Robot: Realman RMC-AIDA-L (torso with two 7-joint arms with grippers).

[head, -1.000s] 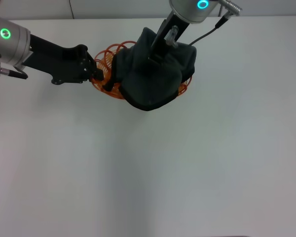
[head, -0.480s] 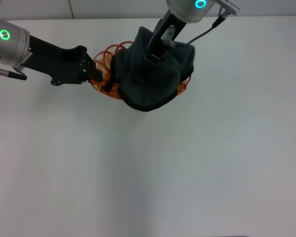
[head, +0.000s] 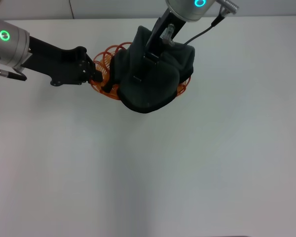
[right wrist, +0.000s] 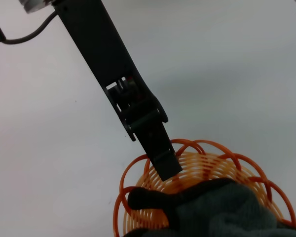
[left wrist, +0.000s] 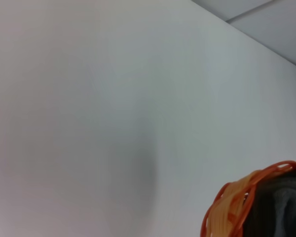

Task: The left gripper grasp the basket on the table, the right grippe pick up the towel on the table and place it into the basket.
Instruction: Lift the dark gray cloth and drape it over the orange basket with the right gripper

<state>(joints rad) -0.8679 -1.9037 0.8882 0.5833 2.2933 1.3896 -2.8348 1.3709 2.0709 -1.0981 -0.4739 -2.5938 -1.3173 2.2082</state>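
Observation:
The orange wire basket [head: 107, 58] is held up above the far middle of the white table [head: 153, 168]. My left gripper [head: 95, 75] reaches in from the left and is shut on the basket's left rim; the right wrist view shows the left gripper [right wrist: 163, 163] clamped over a rim loop of the basket [right wrist: 192, 163]. The dark grey towel [head: 150, 81] lies bunched over the basket, covering most of it and hanging past the near rim. My right gripper [head: 144, 66] comes down from the far side onto the towel's top. The left wrist view shows the basket [left wrist: 227, 207] rim with towel [left wrist: 281, 207] inside.
A cable [head: 202, 30] runs off the right forearm above the basket's right side. The table's far edge meets a wall just behind the basket.
The right gripper shifted slightly left and away over the basket, and the towel's upper fold moved left with it. The left gripper and basket stayed put.

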